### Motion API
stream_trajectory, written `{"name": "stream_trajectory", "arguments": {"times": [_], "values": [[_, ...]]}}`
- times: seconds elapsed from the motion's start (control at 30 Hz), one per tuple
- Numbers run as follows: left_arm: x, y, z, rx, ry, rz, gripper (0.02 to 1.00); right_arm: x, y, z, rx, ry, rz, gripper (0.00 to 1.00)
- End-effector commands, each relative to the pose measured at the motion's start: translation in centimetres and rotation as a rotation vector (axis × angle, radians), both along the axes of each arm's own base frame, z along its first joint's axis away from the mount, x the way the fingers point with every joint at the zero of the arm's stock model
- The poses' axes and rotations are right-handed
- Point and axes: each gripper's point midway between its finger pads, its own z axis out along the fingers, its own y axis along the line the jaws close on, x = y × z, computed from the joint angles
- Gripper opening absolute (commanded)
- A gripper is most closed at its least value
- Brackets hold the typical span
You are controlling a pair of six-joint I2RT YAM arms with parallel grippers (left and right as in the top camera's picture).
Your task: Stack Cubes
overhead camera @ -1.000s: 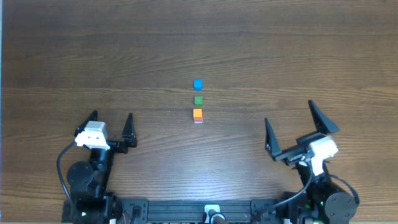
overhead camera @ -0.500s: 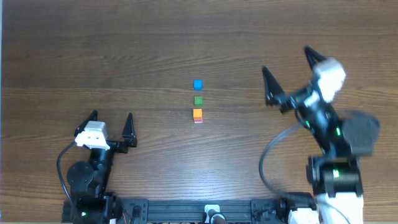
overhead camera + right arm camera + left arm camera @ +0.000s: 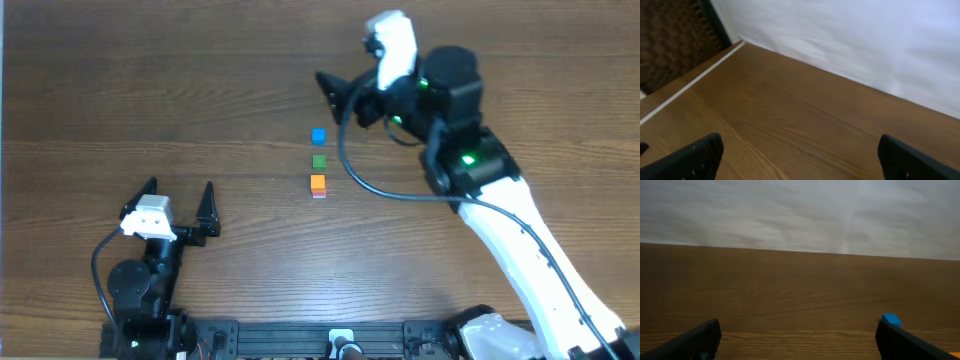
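Blue cube (image 3: 891, 320) on wooden table (image 3: 790, 290)

Looks like a robotics lab bench: a bare wood-grain table (image 3: 150, 80), with a left arm (image 3: 150, 275) and a right arm (image 3: 520, 235) standing at a black rail (image 3: 300, 335) along one edge, and a cable (image 3: 97, 262) looping loose. A plain white wall (image 3: 790, 210) rises behind the far edge. Small coloured cubes (image 3: 318, 160) sit mid-table. A dark patterned floor (image 3: 670, 40) shows past a side edge.
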Motion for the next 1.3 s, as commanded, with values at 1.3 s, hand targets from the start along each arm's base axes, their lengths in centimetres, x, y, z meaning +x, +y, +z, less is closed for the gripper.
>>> {"name": "stream_trajectory", "arguments": {"times": [1.3], "values": [[0.0,0.2,-0.2,0.014,0.0,0.006,1.0,-3.0,4.7,-22.4,-0.473,0.978,-0.398,0.993]]}}
